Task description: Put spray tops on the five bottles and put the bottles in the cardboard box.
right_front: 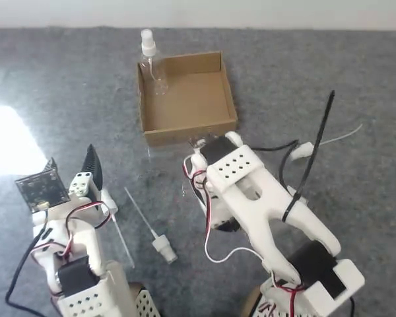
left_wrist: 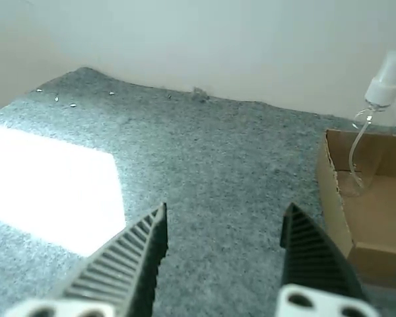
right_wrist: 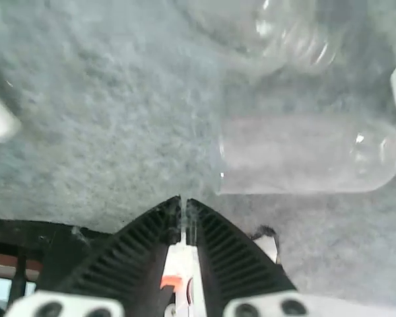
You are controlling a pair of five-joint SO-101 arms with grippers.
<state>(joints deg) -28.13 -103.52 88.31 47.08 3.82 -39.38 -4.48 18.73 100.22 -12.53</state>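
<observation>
The cardboard box (right_front: 185,99) lies open at the back of the table. A clear bottle with a white spray top (right_front: 152,63) stands in its far left corner, and it is the bottle (left_wrist: 373,112) seen in the left wrist view. My left gripper (left_wrist: 224,231) is open and holds nothing, well above bare carpet to the left of the box (left_wrist: 360,198). My right gripper (right_wrist: 183,201) is shut, just short of a clear capless bottle (right_wrist: 310,155) lying on its side. A second bottle (right_wrist: 284,33) lies beyond it. A loose spray top with its tube (right_front: 160,241) lies between the arms.
Another spray top (right_front: 303,149) with a long tube lies to the right of the right arm (right_front: 251,191), beside a black cable tie (right_front: 317,142). A bright patch of light (right_front: 6,142) falls on the grey carpet at the left.
</observation>
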